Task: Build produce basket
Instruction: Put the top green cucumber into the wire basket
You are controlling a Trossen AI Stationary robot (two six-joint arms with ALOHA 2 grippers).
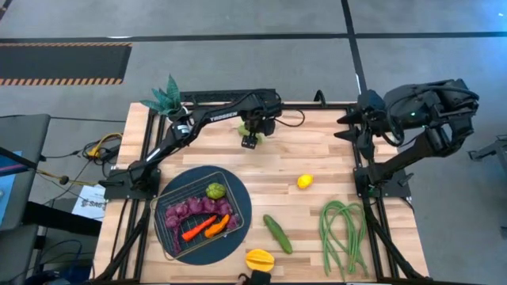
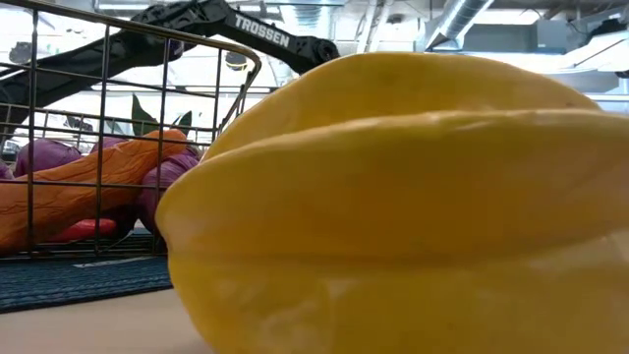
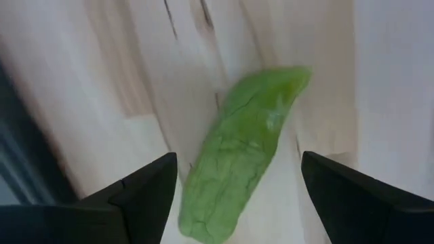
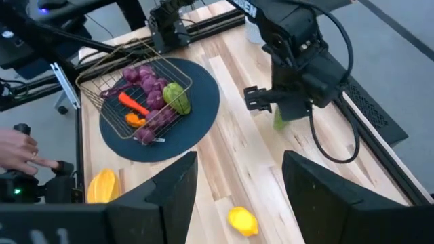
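The wire basket [image 1: 200,215] stands on a dark round mat [image 1: 238,229] at the near left and holds purple onions [image 1: 188,210], a green artichoke [image 1: 214,190] and red and orange peppers [image 1: 207,226]. A green pepper [image 3: 254,125] lies on the bare wood near the table's far edge. My left gripper [image 3: 237,166] points down over it, open, with one finger on either side and neither touching it. My right gripper [image 4: 239,169] is open and holds nothing, held high at the table's right side [image 1: 347,127].
On the wood lie a lemon [image 1: 305,180], a cucumber [image 1: 277,233], long green beans [image 1: 342,233] and a yellow-orange fruit [image 1: 260,259] at the near edge. A potted plant [image 1: 165,98] stands at the far left corner. A person's hand [image 4: 17,154] shows beyond the near edge.
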